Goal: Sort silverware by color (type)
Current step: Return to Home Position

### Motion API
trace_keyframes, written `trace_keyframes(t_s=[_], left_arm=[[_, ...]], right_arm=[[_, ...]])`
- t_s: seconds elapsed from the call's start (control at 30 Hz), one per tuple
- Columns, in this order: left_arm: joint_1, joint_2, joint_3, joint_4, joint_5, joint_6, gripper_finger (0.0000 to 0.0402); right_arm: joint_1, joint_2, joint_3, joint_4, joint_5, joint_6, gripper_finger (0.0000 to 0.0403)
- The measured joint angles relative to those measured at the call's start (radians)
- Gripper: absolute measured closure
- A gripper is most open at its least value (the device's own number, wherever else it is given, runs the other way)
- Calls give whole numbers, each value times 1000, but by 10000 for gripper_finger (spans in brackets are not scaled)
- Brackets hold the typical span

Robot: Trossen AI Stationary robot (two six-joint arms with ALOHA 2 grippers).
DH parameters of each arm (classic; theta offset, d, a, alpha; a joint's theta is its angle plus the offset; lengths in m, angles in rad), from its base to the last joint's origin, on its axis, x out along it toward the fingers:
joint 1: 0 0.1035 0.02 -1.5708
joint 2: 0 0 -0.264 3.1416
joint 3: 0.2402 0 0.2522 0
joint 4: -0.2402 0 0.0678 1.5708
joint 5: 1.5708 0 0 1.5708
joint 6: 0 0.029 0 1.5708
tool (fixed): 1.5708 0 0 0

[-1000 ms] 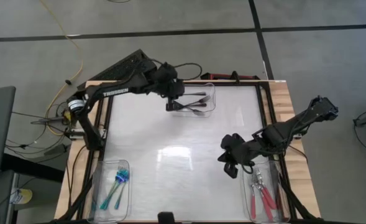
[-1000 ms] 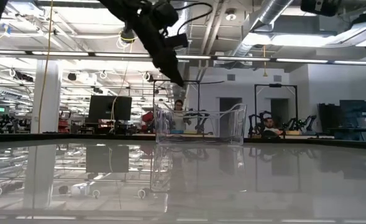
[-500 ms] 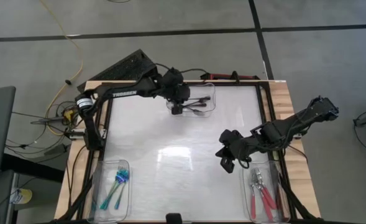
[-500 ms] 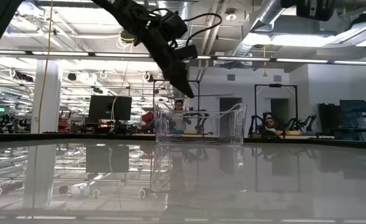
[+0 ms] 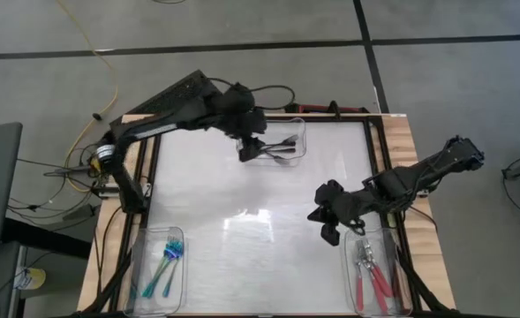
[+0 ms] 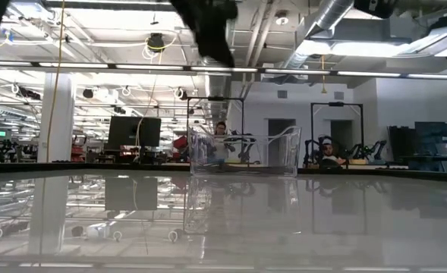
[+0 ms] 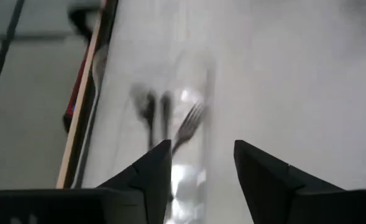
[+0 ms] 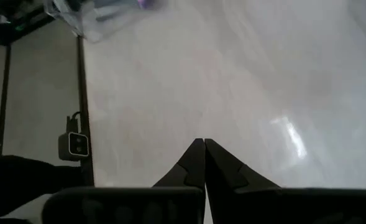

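**Silverware in three bins, both end effectors empty**

From above: dark forks (image 5: pixel 282 146) in the far bin (image 5: pixel 297 125), midway along the tabletop's (image 5: pixel 242 194) far edge. Blue-handled forks (image 5: pixel 168 259) in the left corner bin (image 5: pixel 176 296) at the near left corner. Red-handled utensils (image 5: pixel 370 278) in the right corner bin (image 5: pixel 403 296) at the near right corner. Left end effector (image 5: pixel 249 152) over the far bin's left end, carrying nothing. Right end effector (image 5: pixel 327 231) above bare tabletop, just beside the right corner bin's far end, likewise carrying nothing.

Leaves the finger spacing unreadable from that height; takes the wrist views to settle it. Left wrist view: both dark fingers (image 7: pixel 151 177) spread well apart, and beyond the gap the far bin with its dark forks, blurred. Right wrist view: fingers (image 8: pixel 192 165) pressed tip to tip over white tabletop. Beyond them, a blurred corner of a clear bin with something bluish inside, and a small grey box (image 8: pixel 76 144) at the tabletop's edge, picked out in no other view.

Level with the tabletop: far bin as a clear box on a glossy surface, contents barely visible through its wall. A dark stretch of the left arm (image 6: pixel 212 30) at the picture's upper edge above it. Neither corner bin in sight. Adds the room behind, hidden from overhead: ceiling lights, a dark monitor (image 6: pixel 134 130), one person (image 6: pixel 221 130) behind the bin and a second person (image 6: pixel 325 149) off to the side.
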Motion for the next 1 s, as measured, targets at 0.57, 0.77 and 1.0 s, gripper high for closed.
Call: trace_keyframes(t_s=[0.57, 0.77, 1.0], left_arm=[[-259, -963, -675, 182, -148, -369, 321], [-310, -1312, -1059, 419, -164, -459, 371], [-310, -1627, -1293, 451, -135, -537, 400]], right_arm=[[-239, -302, -178, 385, -112, -388, 381], [-355, -388, -462, 757, -235, -321, 381], [-358, -433, -662, 891, -230, -186, 382]])
